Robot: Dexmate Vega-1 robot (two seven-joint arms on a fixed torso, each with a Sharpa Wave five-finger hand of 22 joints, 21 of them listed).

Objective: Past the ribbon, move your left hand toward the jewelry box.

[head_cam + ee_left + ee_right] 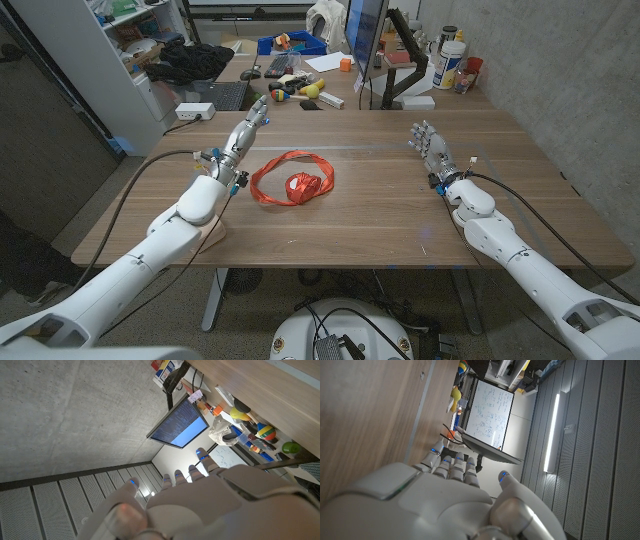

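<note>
Left hand (245,128) empty, fingers extended beyond ribbon (292,180); right hand (428,142) open, idle. Ribbon limp, light; no jewelry box seen.

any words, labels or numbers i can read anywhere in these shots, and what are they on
None can be read.
Monitor: lines of text on a dark screen, too small to read.
Whiteboard: handwritten marks, too small and blurred to read.
Bottles and boxes on the desk behind the table: labels too small to read.
Red ribbon, left hand, right hand: no writing visible.

Cluttered lab: monitor (363,40), whiteboard (491,412)
</note>
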